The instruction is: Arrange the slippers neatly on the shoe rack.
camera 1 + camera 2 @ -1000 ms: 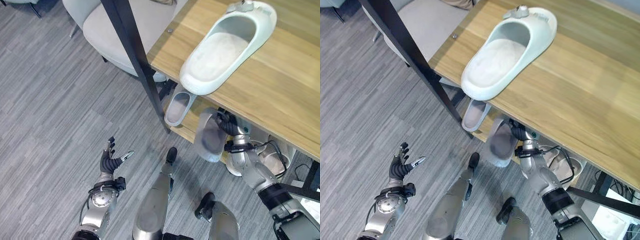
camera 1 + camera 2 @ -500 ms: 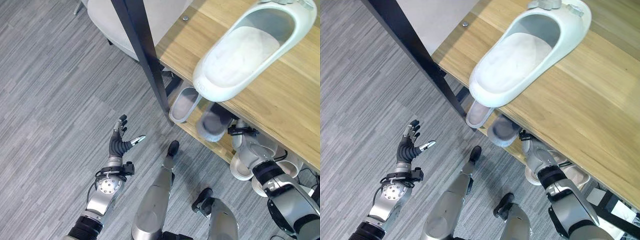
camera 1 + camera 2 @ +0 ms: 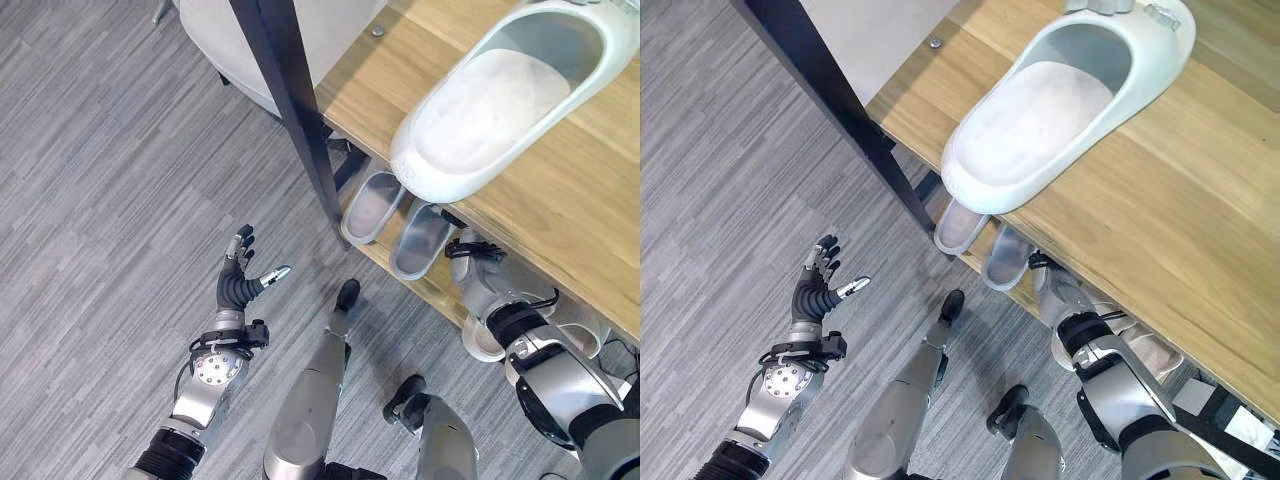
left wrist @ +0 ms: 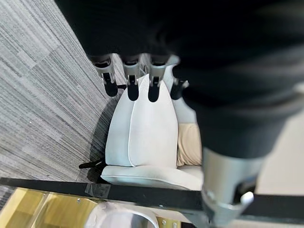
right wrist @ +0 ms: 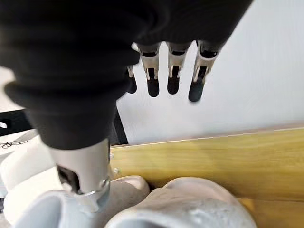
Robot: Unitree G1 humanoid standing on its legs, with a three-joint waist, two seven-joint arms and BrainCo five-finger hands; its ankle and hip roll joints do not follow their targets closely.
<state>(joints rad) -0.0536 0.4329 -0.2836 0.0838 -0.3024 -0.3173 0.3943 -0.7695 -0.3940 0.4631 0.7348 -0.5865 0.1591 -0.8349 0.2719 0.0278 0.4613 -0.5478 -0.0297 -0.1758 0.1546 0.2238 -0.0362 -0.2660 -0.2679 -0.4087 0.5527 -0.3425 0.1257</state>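
2 pale grey slippers [image 3: 398, 222] – heels outward, side by side

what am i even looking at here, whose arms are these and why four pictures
A two-armed humanoid robot is tidying slippers onto a shoe rack. Two pictures come from cameras on its head, looking down; two from cameras on its wrists. A large white slipper lies on the wooden top shelf. Two grey slippers sit side by side on the shelf below. The right hand reaches under the top shelf by them, fingers straight, holding nothing. The left hand hangs open over the floor, facing a pale chair.
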